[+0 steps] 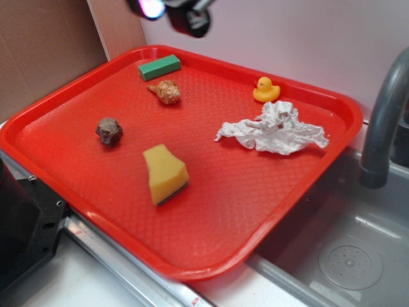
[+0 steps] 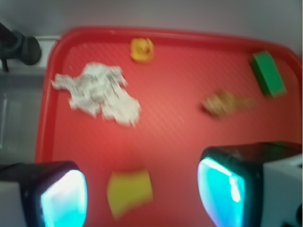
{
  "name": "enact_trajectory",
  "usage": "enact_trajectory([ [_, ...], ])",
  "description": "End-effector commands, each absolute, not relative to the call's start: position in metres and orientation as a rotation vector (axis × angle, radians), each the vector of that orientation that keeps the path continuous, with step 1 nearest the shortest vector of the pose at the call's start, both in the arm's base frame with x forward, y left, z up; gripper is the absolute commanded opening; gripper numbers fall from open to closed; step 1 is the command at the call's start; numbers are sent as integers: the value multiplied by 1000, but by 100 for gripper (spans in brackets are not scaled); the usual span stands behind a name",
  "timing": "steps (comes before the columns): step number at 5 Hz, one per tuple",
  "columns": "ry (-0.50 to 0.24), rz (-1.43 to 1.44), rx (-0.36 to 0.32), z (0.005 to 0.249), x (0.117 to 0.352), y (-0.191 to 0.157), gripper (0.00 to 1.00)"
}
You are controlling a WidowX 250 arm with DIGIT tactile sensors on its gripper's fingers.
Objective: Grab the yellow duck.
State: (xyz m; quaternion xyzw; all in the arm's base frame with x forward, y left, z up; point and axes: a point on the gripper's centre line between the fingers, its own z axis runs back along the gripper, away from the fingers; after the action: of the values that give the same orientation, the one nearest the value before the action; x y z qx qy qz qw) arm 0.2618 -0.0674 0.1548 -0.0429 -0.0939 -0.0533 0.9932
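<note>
The hand [image 2: 142,194] hangs high above the red tray [image 1: 77,102], its two fingers [image 2: 64,196] spread wide with nothing between them, likely to survey before committing. The yellow duck [image 1: 266,90] sits near the tray's far rim, just beside the crumpled paper [image 1: 275,130] (the sponge [image 1: 165,173] lies well apart), so an approach from above looks open.

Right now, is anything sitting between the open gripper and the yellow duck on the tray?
Nothing solid blocks it. The gripper is open above the yellow sponge, and the yellow duck sits at the far rim of the red tray. The crumpled paper lies beside the duck's near side, partly along the approach, apparently not touching it.
</note>
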Motion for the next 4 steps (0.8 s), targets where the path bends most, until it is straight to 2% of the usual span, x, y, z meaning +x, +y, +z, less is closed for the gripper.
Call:
enact_trajectory([
  [1,-174,-203,-34,134,304,-59,100],
  [3,-174,-203,-34,134,304,-59,100],
  [4,-200,-114,-70,98,321,-39,100],
])
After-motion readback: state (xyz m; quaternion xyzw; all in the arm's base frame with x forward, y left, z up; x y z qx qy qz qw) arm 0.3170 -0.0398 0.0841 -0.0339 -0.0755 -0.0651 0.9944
